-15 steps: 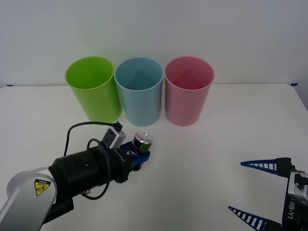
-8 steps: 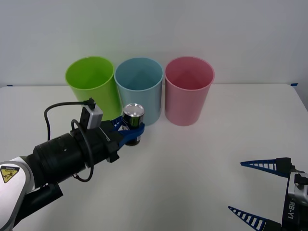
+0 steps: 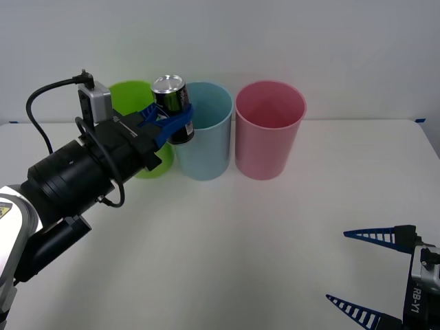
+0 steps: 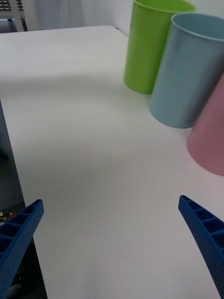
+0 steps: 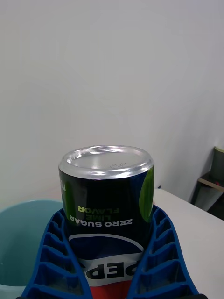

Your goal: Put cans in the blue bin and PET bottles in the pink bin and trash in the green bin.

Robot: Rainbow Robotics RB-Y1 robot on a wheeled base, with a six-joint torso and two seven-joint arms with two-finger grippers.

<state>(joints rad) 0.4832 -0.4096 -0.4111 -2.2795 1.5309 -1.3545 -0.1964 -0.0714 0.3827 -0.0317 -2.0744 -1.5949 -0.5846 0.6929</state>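
Left gripper (image 3: 172, 122) clenched on small black Pepsi can (image 3: 172, 108), upright, lifted | tall light blue plastic bin (image 3: 204, 130) mouth lies at 3 o'clock of can, just beside | right gripper (image 3: 368, 273) spread, parked at 5 o'clock, farther arm.

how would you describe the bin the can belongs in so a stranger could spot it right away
On the white table, three tall plastic cup-shaped bins stand in a row near the wall. The one wanted is the light blue bin in the middle, between the lime green bin and the pink bin. The left gripper holds the small black Pepsi can by its body.
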